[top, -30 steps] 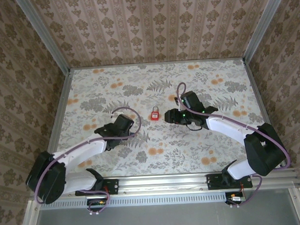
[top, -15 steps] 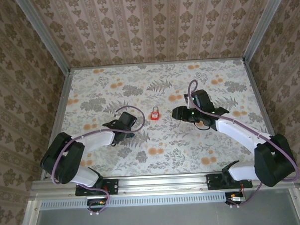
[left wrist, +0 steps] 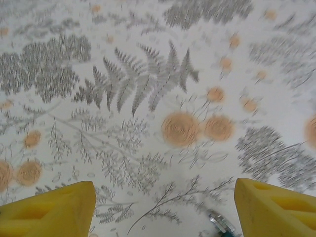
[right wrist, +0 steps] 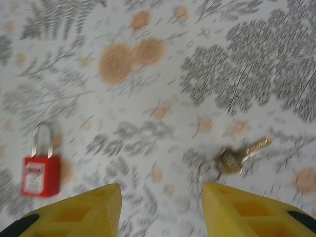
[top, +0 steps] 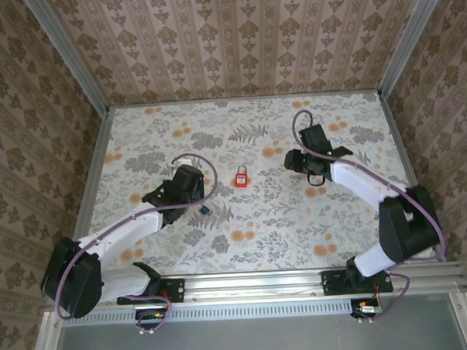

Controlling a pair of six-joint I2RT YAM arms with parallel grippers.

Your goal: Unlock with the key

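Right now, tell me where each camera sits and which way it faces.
Top external: above and behind the arms, facing down at the table; both arms, left gripper, right gripper.
Left wrist: on the left arm, facing down; its yellow fingers, the key at the bottom edge.
Right wrist: on the right arm, facing down; its yellow fingers, the padlock, a brass key.
Shared: padlock in top and right wrist; key in top and left wrist.

Table (top: pixel 314 241) is mostly wide open. Only clutter is the red padlock (top: pixel 240 176) mid-table, the key (left wrist: pixel 221 224) right by the left end effector (left wrist: pixel 163 192), and a brass key (right wrist: pixel 242 154) near the right end effector (right wrist: pixel 160 190). Walls (top: pixel 235 43) box in three sides.
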